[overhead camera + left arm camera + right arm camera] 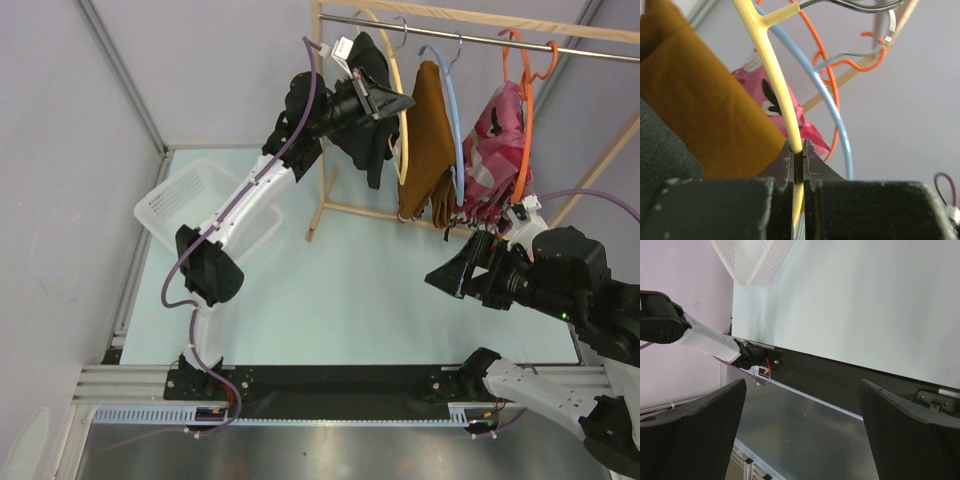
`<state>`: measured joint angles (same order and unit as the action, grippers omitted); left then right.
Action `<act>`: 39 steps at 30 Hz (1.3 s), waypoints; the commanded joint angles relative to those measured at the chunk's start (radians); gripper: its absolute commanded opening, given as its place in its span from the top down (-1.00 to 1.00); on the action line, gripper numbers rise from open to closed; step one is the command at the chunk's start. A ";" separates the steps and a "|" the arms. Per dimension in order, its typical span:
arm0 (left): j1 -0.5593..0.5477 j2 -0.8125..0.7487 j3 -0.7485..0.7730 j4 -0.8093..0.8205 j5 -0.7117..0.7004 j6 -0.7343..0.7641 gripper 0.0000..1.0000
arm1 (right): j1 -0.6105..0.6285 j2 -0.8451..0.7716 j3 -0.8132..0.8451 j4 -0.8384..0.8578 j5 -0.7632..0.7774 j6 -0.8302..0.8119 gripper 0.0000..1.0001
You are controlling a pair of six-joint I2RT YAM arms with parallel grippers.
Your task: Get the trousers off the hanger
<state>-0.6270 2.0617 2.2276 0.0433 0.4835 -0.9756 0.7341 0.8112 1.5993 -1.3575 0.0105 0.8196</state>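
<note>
The black trousers [374, 158] hang over the pale yellow hanger [402, 150], which hooks on the rack's metal rail at the far left. My left gripper [397, 103] is raised at the rack and shut on the hanger's arm. In the left wrist view the yellow hanger [774, 75] runs down between the shut fingertips of the left gripper [797, 150], and the trousers [662, 155] fill the lower left. My right gripper [447, 278] is open and empty, high over the table and near the right end of the rack. In the right wrist view the right gripper [802, 385] has its fingers wide apart.
A mustard-brown garment [432, 140] on a light blue hanger [455, 110] and a pink camouflage garment [495, 150] on an orange hanger [525, 95] hang to the right on the wooden rack [320, 120]. A white mesh basket [190, 200] stands on the left of the table.
</note>
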 commanded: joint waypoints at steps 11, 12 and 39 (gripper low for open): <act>-0.004 -0.153 -0.058 0.313 0.198 0.045 0.99 | -0.002 0.019 0.039 -0.006 0.000 0.006 -0.99; -0.005 -0.187 -0.083 0.313 0.201 0.043 0.99 | -0.002 0.025 0.042 -0.005 0.002 0.007 -0.99; -0.094 -0.894 -0.864 0.219 0.251 0.018 0.99 | -0.004 0.181 0.100 0.434 -0.184 0.147 -1.00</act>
<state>-0.6998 1.3369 1.4143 0.1600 0.7383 -1.0634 0.7334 0.9794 1.6768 -1.1000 -0.1150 0.9157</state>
